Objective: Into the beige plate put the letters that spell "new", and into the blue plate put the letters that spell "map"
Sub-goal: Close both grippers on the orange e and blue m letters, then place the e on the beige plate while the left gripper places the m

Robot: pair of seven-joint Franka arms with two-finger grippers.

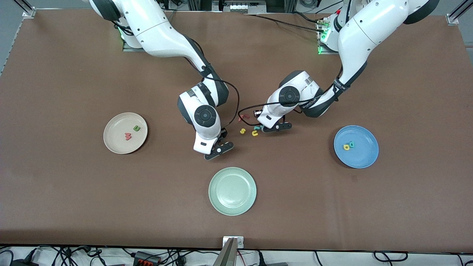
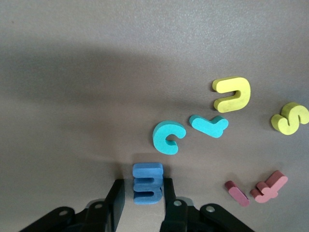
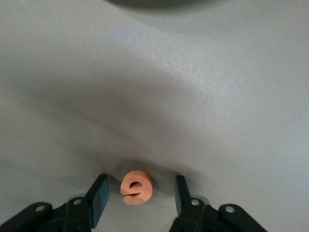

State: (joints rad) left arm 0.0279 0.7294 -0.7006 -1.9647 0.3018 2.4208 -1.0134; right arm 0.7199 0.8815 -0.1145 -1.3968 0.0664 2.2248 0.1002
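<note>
The beige plate (image 1: 112,143) holds the salmon-red w (image 1: 128,136) and the dark green n (image 1: 137,128). On the blue plate (image 1: 365,155) lie the yellow a (image 1: 346,147) and the teal p (image 1: 352,144). My left gripper (image 1: 275,128) (image 2: 143,186) is low over the letter cluster at mid-table. The blue m (image 2: 147,183) stands between its fingers, one finger touching it and the other a small gap away. My right gripper (image 1: 218,149) (image 3: 140,182) is open and low, and the orange e (image 3: 137,186) lies on the table between its fingers, untouched.
Loose letters lie beside the left gripper: a red f (image 1: 243,118) (image 2: 268,186), a yellow s (image 1: 242,130) (image 2: 289,118), a yellow u (image 1: 255,133) (image 2: 233,94) and a teal c (image 2: 169,137). A pale green plate (image 1: 232,191) sits nearer the front camera than both grippers.
</note>
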